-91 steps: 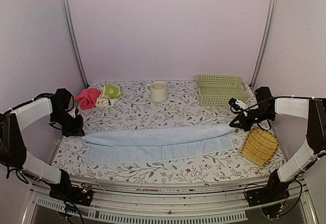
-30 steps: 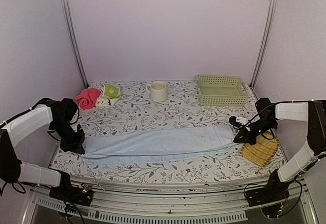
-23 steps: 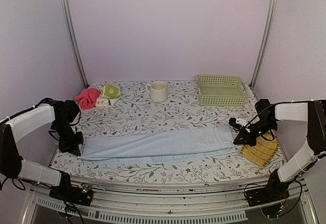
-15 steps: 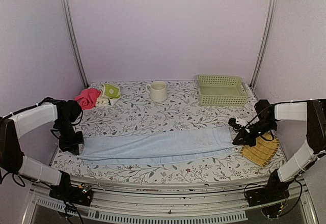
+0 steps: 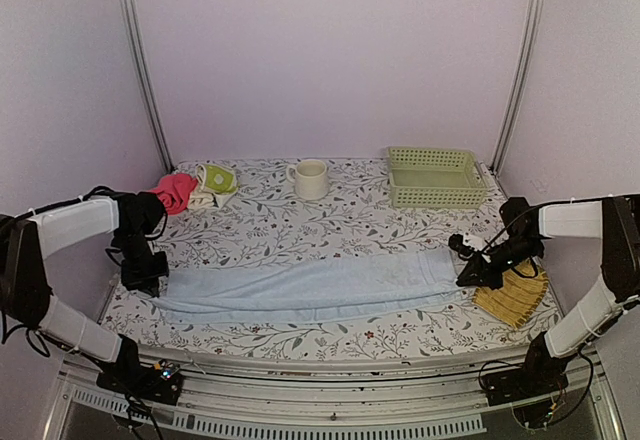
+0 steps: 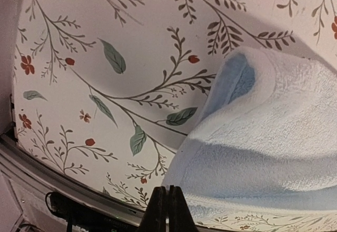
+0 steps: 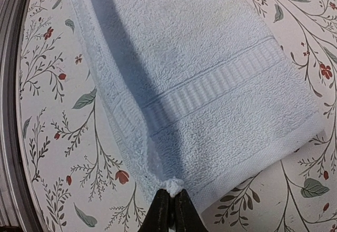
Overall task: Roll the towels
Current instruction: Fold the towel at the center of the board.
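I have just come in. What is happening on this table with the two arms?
Two robot arms are working on the pale blue towel, which lies folded lengthwise across the near part of the table. The right gripper is shut on one end corner; the left gripper is shut at the opposite end, though whether it pinches cloth is unclear. The towel is not yet rolled. The yellow-green patterned towel sits untouched at the far left.

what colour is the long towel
The towel is pale blue; best in the right wrist view.
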